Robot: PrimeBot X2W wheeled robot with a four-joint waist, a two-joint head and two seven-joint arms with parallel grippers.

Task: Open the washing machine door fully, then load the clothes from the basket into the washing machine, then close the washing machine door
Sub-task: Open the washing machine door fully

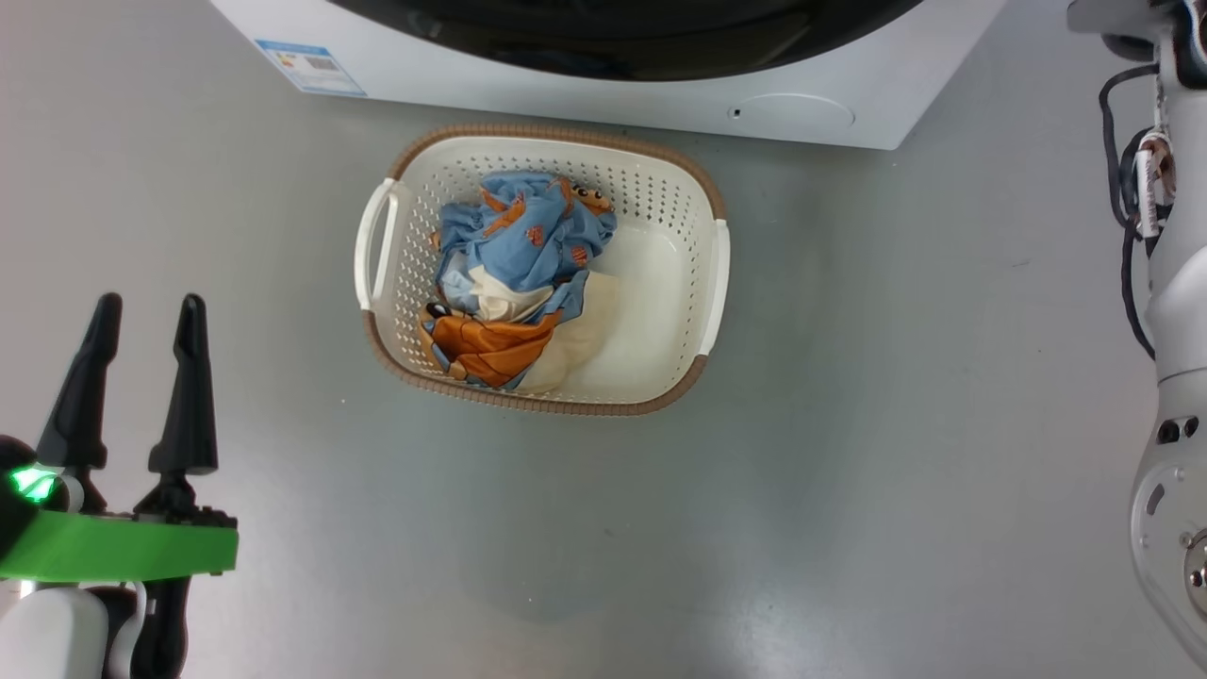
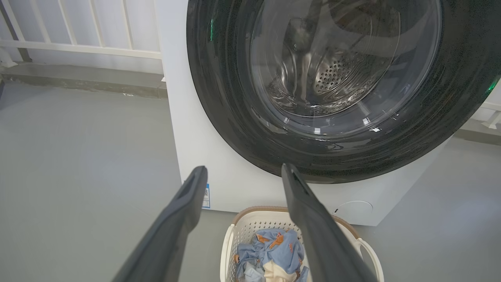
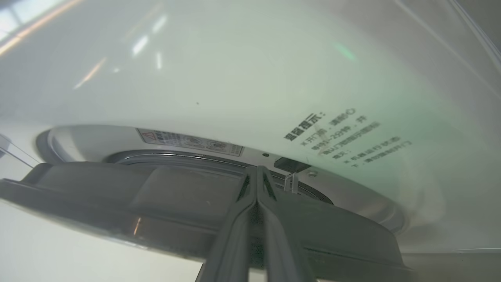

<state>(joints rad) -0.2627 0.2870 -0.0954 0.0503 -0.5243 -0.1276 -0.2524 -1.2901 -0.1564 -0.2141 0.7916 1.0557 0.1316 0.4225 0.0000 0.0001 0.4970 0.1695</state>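
by the door (image 3: 117, 196), right hand (image 3: 256, 169) pressed together, left hand (image 2: 244, 168) spread, holding nothing

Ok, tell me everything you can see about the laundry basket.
The basket is a small rectangular cream tub, plastic by its look, with rounded corners, perforated walls, a brown woven-look rim and a white handle at each short end. It stands upright on the grey floor, just before the washing machine, a narrow gap between. The clothes lie heaped toward its left end; its bottom near the right end is bare.
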